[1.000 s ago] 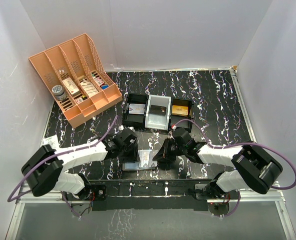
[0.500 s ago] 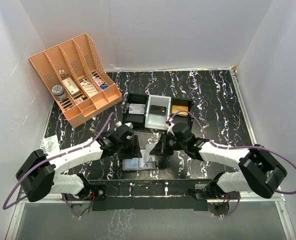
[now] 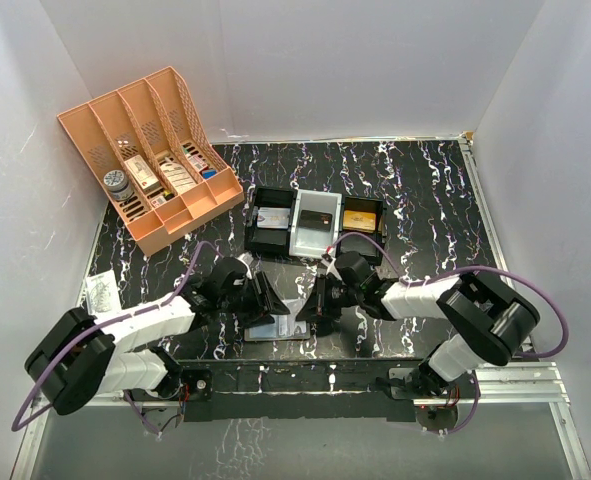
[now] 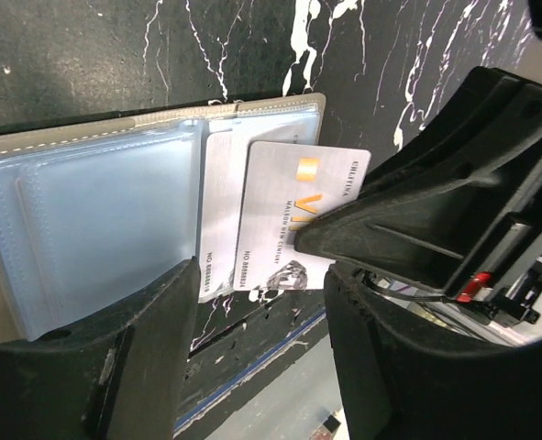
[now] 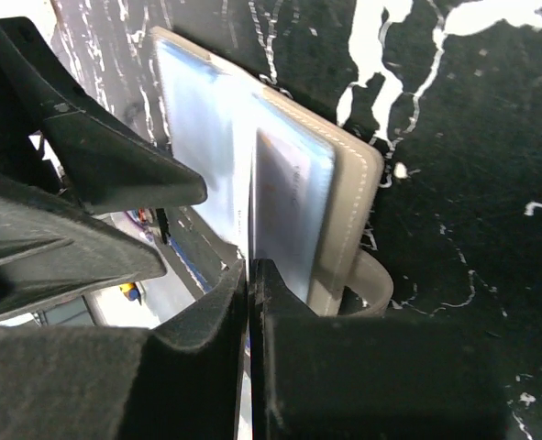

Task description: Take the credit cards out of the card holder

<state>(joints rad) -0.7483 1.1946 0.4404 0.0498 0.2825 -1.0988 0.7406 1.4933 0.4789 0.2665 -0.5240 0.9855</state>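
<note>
The card holder (image 3: 265, 329) lies open on the marbled table near the front edge, with its grey-blue slots (image 4: 96, 220) facing up. Two white credit cards stick out of its right side: one (image 4: 217, 215) is partly out. The other (image 4: 284, 215), with a gold chip, is further out. My right gripper (image 5: 252, 266) is shut on that card's thin edge, next to the holder's beige cover (image 5: 348, 197). My left gripper (image 4: 261, 344) is open just above the holder's near edge, with nothing between its fingers (image 4: 142, 357). In the top view both grippers (image 3: 265, 296) (image 3: 313, 305) meet over the holder.
A black three-compartment tray (image 3: 315, 258) holding cards stands just behind the grippers. The big orange lattice organiser (image 3: 150, 155) fills the back left. A paper scrap (image 3: 100, 290) lies at the left edge. The table's front rail (image 3: 295, 375) is close below the holder.
My left gripper's jaws have opened wider over the holder. The right gripper has shifted a little left, still shut.
</note>
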